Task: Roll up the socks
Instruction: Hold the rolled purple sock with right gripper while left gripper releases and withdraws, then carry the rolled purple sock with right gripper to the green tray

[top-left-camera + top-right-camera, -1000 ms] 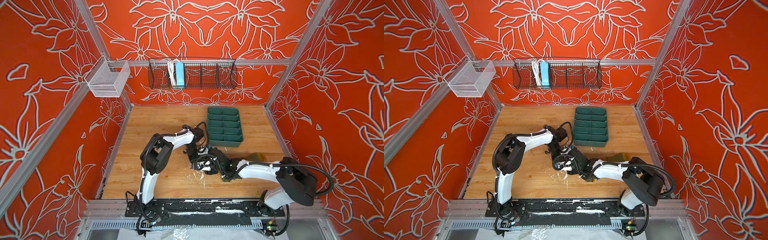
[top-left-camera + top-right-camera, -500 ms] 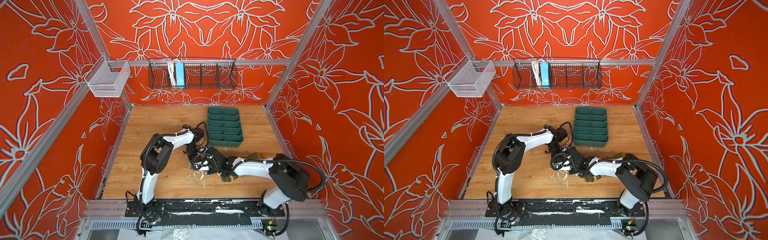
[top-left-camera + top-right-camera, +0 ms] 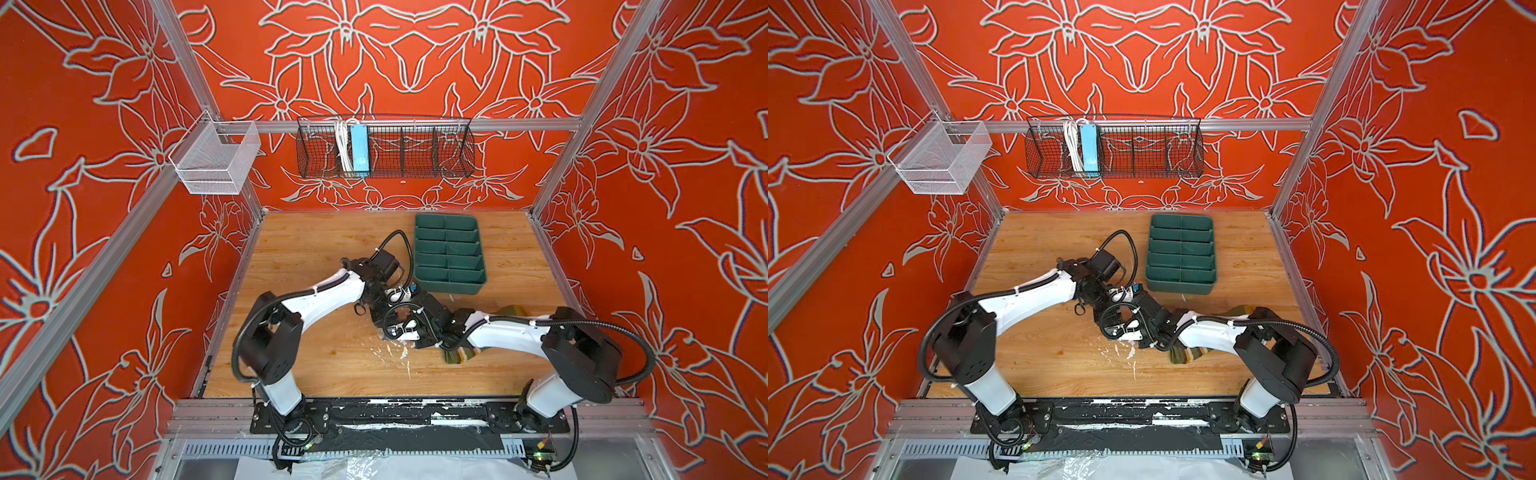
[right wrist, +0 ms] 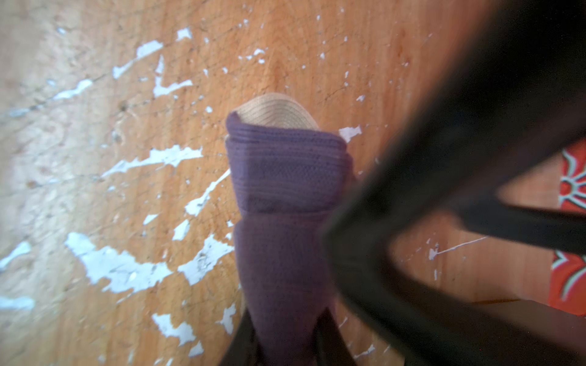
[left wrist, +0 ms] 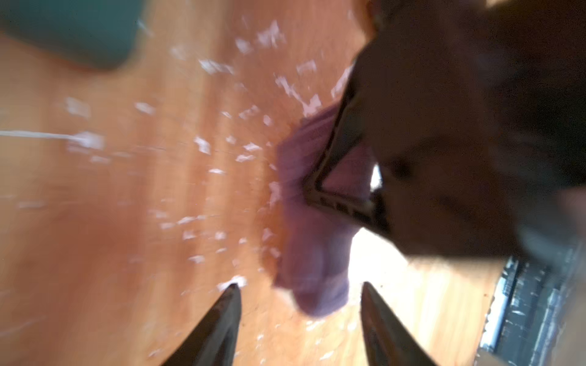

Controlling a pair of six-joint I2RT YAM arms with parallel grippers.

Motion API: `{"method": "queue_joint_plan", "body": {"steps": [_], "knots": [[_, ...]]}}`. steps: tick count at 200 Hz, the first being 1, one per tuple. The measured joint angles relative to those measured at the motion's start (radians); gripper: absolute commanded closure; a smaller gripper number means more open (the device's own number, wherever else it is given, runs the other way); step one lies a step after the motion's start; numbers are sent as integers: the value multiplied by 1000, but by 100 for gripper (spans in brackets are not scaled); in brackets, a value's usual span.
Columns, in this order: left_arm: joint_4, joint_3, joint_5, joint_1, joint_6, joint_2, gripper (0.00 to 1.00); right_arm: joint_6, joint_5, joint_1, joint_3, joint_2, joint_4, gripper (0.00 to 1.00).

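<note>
Near the middle of the wooden tabletop [image 3: 316, 365], close to the green tray [image 3: 451, 286], your two claws are meeting over the purple sock [image 4: 285, 177]. It is lying partly rolled on the boards, with its cream toe [image 4: 276, 111] peeking out at the far end. Your right gripper [image 4: 287, 317] is pinching the near end of that bundle in a narrow clamp. Your left gripper [image 5: 299, 286] is standing wide and gripping nothing, with the sock's end lying just ahead of its tips. You are handling something light, soft and limp. By my judgement the knit is going to sag, stretch and spring open as soon as the pinch slackens, and it is probably sliding easily on the worn wood. You are better off taking hold across the full thickness of the roll, near its middle, than catching one loose layer. The olive sock [image 3: 461, 356] is lying off to the side under your right arm, partly hidden and waiting its turn.
</note>
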Motion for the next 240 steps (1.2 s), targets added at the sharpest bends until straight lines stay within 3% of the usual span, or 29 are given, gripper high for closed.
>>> {"method": "queue_joint_plan", "body": {"steps": [26,59,100,126,153,180,214,240], "knots": [[172,-188,-61,5,-26,-266,20,3,-49,-11,38,0,-92,100],[329,-368,-174,6,-46,-584,19,-1,-137,-40,129,31,-266,100],[371,-402,-322,8,-41,-858,17,6,-285,-107,329,149,-532,100],[355,-383,-306,8,-12,-959,18,15,-395,-156,460,232,-705,100],[310,-318,-161,8,68,-945,20,16,-502,-204,595,341,-875,100],[274,-275,-42,-23,159,-819,23,13,-590,-255,700,459,-990,100],[300,-331,-134,-196,267,-600,29,3,-645,-290,782,567,-1084,100],[352,-413,-191,-276,261,-454,36,-4,-663,-303,827,605,-1135,100]]}}
